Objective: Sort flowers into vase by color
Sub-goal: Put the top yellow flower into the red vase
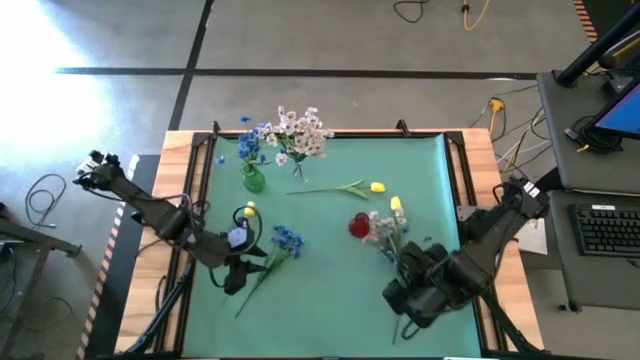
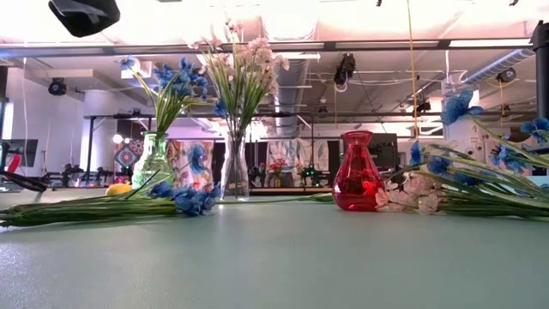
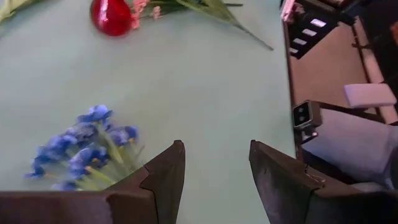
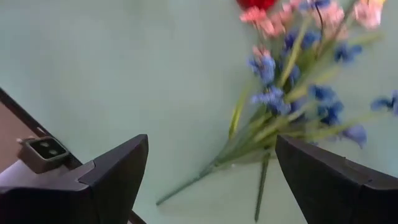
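While a blue stem (image 1: 278,250) is lying flat on the green mat (image 1: 330,300), left of the red vase (image 1: 359,226), the left gripper (image 1: 236,280) is hovering just beside its stalk, fingers (image 3: 163,180) parted and gripping nothing. A mixed bunch (image 1: 388,232) of blue, pink and yellow is lying right of the red vase, touching it. The right gripper (image 1: 405,300) is hanging near the bunch's stalk ends, jaws spread wide, empty. Beyond the red vase, a green vase (image 1: 253,180) is holding blue flowers and a clear vase (image 1: 299,170) is holding pale ones. A yellow stem (image 1: 350,188) is lying between the clear and red vases.
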Robot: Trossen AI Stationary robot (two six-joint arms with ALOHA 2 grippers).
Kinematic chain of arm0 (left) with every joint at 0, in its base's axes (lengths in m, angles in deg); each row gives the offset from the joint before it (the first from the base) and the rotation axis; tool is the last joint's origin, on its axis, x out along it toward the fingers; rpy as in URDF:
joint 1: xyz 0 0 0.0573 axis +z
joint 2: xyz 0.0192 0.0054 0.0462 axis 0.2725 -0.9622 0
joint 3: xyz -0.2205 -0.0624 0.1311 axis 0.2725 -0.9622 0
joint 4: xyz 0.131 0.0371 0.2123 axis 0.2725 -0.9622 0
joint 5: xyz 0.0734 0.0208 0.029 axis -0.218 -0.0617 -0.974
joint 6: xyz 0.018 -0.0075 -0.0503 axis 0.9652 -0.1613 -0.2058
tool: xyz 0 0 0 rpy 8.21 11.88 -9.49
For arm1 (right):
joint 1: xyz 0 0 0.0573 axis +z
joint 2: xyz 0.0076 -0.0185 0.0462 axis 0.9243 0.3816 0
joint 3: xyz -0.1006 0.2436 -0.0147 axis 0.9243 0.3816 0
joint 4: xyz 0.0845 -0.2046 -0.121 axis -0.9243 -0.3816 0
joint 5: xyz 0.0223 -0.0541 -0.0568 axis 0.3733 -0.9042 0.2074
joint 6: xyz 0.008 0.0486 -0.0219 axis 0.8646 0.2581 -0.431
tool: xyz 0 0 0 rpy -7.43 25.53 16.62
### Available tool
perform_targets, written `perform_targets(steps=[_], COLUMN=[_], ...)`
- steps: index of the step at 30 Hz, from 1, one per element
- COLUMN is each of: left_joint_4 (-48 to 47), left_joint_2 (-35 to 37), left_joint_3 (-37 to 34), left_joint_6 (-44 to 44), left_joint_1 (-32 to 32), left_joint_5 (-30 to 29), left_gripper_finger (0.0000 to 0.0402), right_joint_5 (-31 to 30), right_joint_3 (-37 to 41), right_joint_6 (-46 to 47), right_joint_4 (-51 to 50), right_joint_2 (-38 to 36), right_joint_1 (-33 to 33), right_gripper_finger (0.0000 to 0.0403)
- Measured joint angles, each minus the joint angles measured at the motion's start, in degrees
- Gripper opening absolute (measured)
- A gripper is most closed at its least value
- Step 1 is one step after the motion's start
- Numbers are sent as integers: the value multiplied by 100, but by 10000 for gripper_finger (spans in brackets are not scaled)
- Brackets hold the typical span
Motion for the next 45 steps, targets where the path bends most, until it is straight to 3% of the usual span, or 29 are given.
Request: perform_targets(steps=[6, 13, 20, 27, 34, 36, 40, 45], left_joint_4=[355, 405, 421, 435, 1407, 1918, 2808, 3110], left_joint_2=[-264, -472, -558, -558, -752, -878, -1249, -1688], left_joint_3=[0, 6, 9, 9, 11, 13, 13, 13], left_joint_6=[38, 63, 70, 273, 1657, 2285, 3181, 3952], left_joint_1=[-50, -46, -44, -42, 14, 176, 739, 1528], left_joint_5=[-19, -59, -390, -483, -1721, -1561, -451, -455], left_gripper_finger=[168, 168, 168, 168, 168, 165, 154, 142], right_joint_5=[-103, -1342, -1792, -1828, -1580, -1586, -1674, -1693], right_joint_3=[340, 385, 385, 385, 385, 385, 397, 639], right_joint_6=[238, -400, -1409, -3438, -4956, -5186, -5494, -5930], right_joint_4=[9, 46, 48, 149, 724, 863, 1099, 1721], right_joint_2=[0, -7, -16, -146, -446, -596, -934, -1458], right_joint_1=[346, 276, -534, -1787, -2714, -2770, -2782, -2782], right_gripper_finger=[345, 333, 326, 326, 326, 326, 326, 326])
